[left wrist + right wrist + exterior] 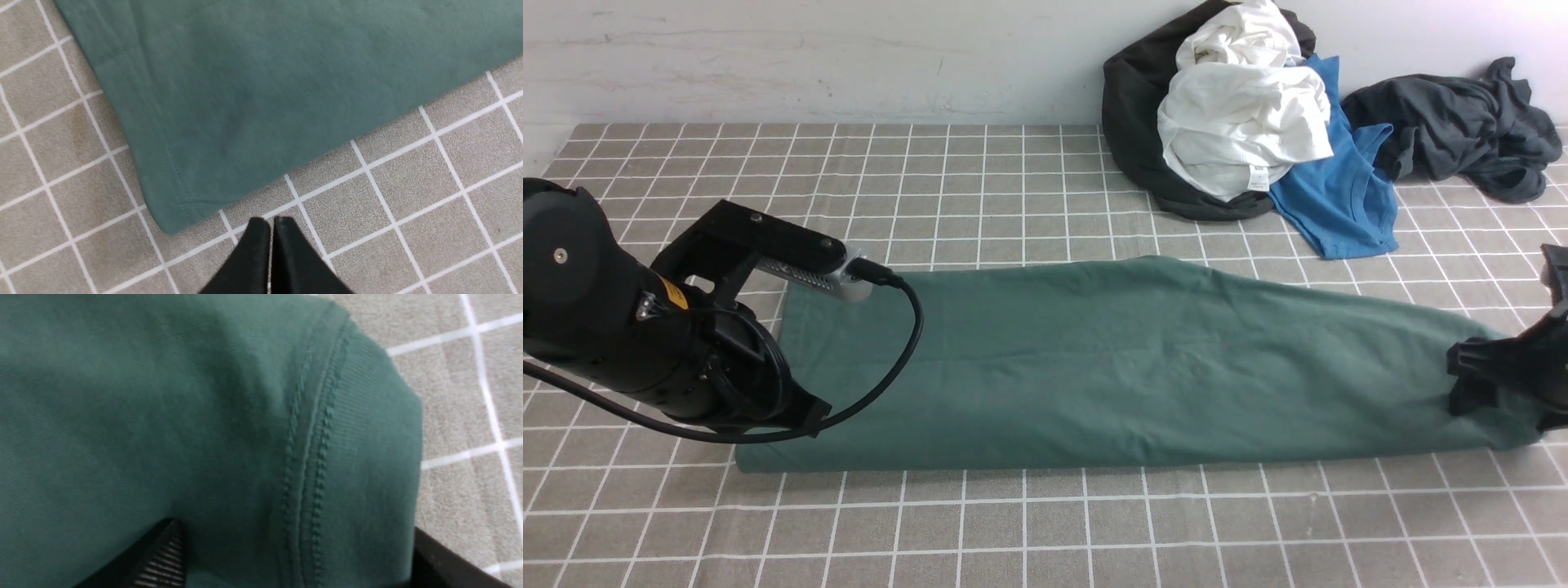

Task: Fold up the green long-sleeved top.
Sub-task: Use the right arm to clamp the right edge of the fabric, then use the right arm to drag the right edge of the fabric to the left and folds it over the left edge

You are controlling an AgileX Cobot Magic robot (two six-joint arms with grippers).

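Observation:
The green long-sleeved top (1111,359) lies folded lengthwise into a long band across the checked tablecloth. Its hemmed corner (171,212) shows in the left wrist view. My left gripper (271,221) is shut with nothing in it, hovering over bare cloth just off that corner. The left arm (645,327) covers the band's left end in the front view. My right gripper (1507,363) is at the band's right end. In its wrist view the right gripper (294,528) is open, its fingers (165,555) spread wide either side of the ribbed neck seam (314,457).
A heap of clothes sits at the back right against the wall: a black garment (1135,122), white garments (1241,122), a bright blue tee (1339,196) and a dark grey garment (1462,131). The checked tablecloth (1013,523) covers the table.

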